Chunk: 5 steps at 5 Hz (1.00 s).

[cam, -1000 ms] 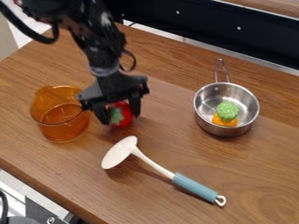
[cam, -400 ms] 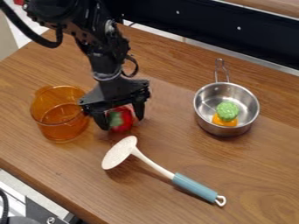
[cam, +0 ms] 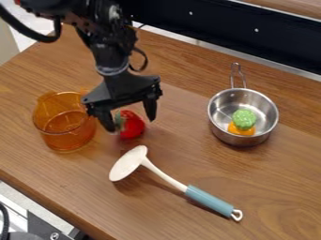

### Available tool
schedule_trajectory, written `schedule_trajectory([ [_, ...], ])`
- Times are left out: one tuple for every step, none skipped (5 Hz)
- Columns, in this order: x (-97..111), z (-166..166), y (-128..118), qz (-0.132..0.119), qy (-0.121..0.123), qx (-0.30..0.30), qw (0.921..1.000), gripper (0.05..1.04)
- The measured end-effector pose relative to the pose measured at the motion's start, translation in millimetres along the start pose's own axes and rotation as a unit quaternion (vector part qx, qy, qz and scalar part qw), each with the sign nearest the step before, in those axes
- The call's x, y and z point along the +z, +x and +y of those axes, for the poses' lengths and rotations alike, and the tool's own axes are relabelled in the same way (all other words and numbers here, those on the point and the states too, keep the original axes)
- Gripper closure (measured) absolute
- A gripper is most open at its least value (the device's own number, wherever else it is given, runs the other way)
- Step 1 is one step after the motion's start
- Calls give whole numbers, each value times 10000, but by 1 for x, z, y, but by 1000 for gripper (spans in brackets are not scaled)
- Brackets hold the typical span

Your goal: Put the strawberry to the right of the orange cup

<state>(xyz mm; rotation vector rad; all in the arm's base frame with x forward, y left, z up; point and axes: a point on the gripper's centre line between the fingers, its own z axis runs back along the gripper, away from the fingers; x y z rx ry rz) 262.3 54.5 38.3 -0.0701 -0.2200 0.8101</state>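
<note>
At the left, the orange cup (cam: pixel 65 129) is standing upright on the wooden surface (cam: pixel 282 201). Just right of it, the black pincer (cam: pixel 131 123) is hanging low with its fingers spread wide, gripping nothing. The red strawberry (cam: pixel 133 127) is resting on the surface, right of the cup and between the fingers, its green end facing the cup and the farther finger standing apart from it. Nearer the camera, a ladle (cam: pixel 164 176) is lying at a slant, its pale head to the left and its blue handle to the right. Farther right, a metal saucepan (cam: pixel 225 136) is holding a green piece (cam: pixel 244 118) and an orange piece (cam: pixel 241 131).
</note>
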Motion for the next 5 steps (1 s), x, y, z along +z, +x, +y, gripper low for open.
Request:
schedule_trajectory([
  [23, -6, 5, 103, -189, 74, 9997, 83],
  [40, -8, 21, 98, -177, 242, 9995, 83],
  [45, -7, 42, -361, -62, 384, 9986, 83],
  [28, -4, 71, -594, 282, 489, 9966, 83],
  [14, -7, 103, -763, 315, 677, 9943, 83],
])
